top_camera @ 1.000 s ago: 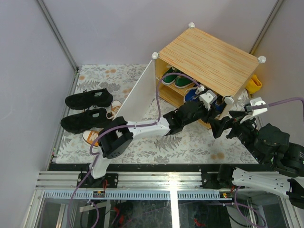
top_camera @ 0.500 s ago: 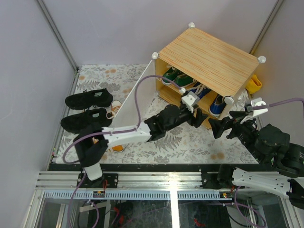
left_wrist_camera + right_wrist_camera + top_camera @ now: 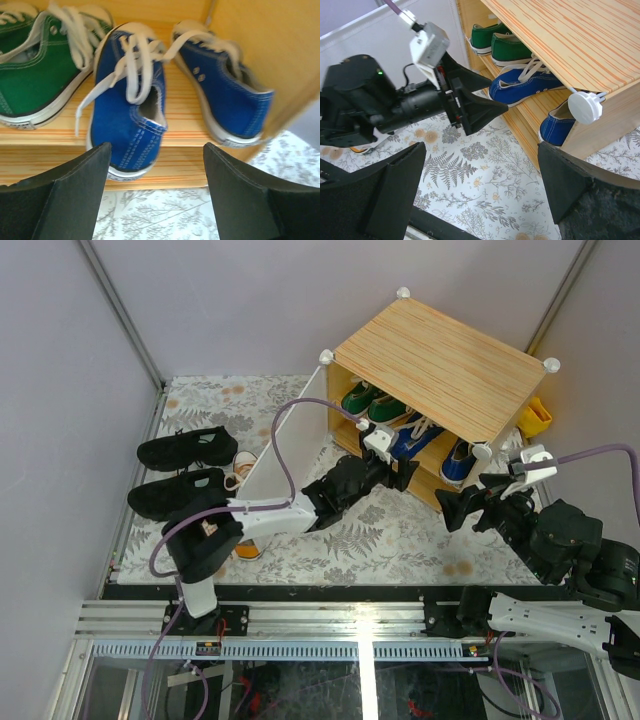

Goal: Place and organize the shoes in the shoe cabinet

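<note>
- Your shoe cabinet (image 3: 440, 355) stands at the far right of the bench (image 3: 400, 535), its white door (image 3: 285, 445) swung open. The green shoes (image 3: 365, 400) and blue shoes (image 3: 127, 115) sit side by side on one wooden shelf inside.
- Your left tool (image 3: 155, 190) is spread wide and empty, just before the blue pair. Your right tool (image 3: 480, 190) gapes too, holding nothing.
- The black shoes (image 3: 185, 465) lie on the fern-print bench left of the door, with grey walls around.

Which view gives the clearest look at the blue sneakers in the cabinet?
Left wrist: the blue sneakers fill the frame, laces and soles clear, on the shelf. Top external shows only slivers under the cabinet top; right wrist shows their sides, partly hidden.
</note>
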`<action>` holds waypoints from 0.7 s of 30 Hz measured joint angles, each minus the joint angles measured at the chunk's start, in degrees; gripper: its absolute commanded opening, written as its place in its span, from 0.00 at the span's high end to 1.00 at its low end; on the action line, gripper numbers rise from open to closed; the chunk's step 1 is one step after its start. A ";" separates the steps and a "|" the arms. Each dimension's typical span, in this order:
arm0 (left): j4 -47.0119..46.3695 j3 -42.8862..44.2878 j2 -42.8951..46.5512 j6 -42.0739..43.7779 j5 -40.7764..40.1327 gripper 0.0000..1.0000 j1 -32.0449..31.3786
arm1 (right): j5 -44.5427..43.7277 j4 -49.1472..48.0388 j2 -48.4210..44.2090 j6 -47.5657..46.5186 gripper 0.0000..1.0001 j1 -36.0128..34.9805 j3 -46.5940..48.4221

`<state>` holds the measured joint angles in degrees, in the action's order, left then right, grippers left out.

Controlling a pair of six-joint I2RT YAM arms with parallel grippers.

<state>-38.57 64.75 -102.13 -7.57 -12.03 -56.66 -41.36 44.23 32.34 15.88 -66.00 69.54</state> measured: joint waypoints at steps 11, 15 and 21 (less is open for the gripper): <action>-5.49 1.73 -7.32 2.43 -1.95 0.97 3.08 | 0.00 -0.28 0.94 -0.02 0.01 0.00 0.00; -5.49 1.99 -7.39 2.29 -1.29 0.97 3.06 | -0.02 -0.35 0.98 -0.02 0.01 0.00 0.00; -3.89 5.35 -8.44 2.01 -0.04 0.97 3.06 | 0.00 -0.35 1.20 0.00 0.01 0.00 0.00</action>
<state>-42.46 70.11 -110.56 -5.56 -12.08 -53.60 -41.36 43.88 33.54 15.88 -66.00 69.54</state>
